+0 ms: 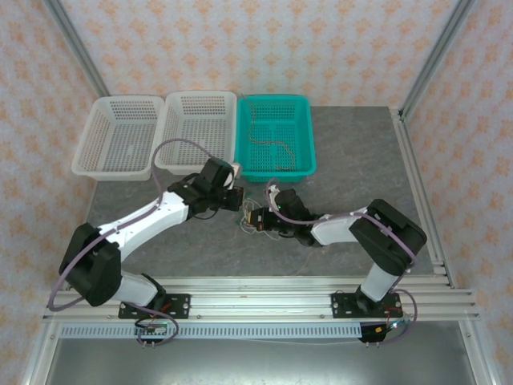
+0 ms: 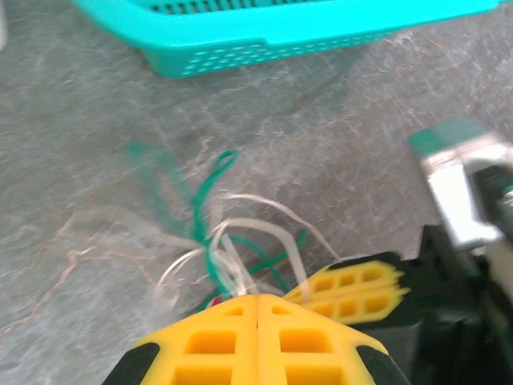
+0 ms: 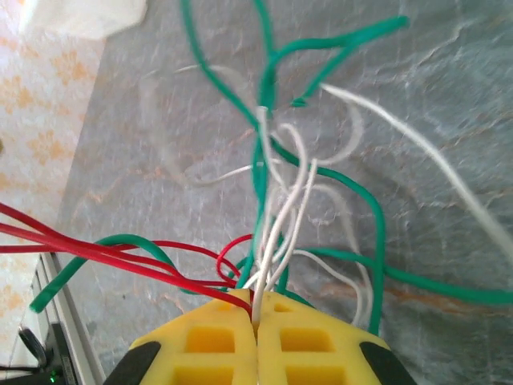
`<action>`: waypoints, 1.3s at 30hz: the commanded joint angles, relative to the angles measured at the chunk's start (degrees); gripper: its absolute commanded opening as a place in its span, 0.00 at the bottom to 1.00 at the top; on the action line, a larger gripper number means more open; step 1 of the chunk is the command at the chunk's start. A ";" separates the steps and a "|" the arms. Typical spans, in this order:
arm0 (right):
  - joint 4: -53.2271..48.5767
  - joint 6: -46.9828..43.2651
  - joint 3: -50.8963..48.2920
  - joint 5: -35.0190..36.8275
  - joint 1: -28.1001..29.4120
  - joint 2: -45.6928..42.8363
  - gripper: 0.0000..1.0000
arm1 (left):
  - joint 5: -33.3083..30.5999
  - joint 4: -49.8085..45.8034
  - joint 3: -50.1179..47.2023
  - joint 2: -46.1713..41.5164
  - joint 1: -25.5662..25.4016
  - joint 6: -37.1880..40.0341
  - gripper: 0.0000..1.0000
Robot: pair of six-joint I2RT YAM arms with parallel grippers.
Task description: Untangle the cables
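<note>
The cables (image 1: 253, 220) lie as a small knot of green, white and red wire on the grey table, between my two grippers. My left gripper (image 2: 258, 298) is shut, and green wire (image 2: 210, 210) and white loops rise from its tips, with a bit of red at the left tip. My right gripper (image 3: 256, 309) is shut on white strands (image 3: 276, 233) that run into the seam of its fingers. Red wire (image 3: 120, 255) runs from there straight out to the left. In the top view the left gripper (image 1: 237, 200) and right gripper (image 1: 264, 220) nearly touch. A thin reddish-brown cable (image 1: 276, 147) lies in the teal basket.
The teal basket (image 1: 276, 172) stands just behind the grippers, its near wall (image 2: 240, 36) close in the left wrist view. Two white baskets (image 1: 120, 136) (image 1: 199, 128) sit to its left. A metal rail (image 1: 264, 289) runs along the table's near edge.
</note>
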 commanded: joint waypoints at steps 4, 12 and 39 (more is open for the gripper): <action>-7.79 5.72 -6.86 6.76 -5.84 -2.76 0.00 | -0.43 1.04 -2.89 -8.51 7.85 -0.38 0.00; -11.87 1.98 -4.84 4.08 -6.48 -5.68 0.00 | 1.64 3.36 -5.98 -8.28 8.84 -1.67 0.16; -19.29 -13.01 -4.38 11.53 -6.57 -27.12 0.00 | 0.21 -3.41 -2.26 -3.44 -0.25 7.11 0.49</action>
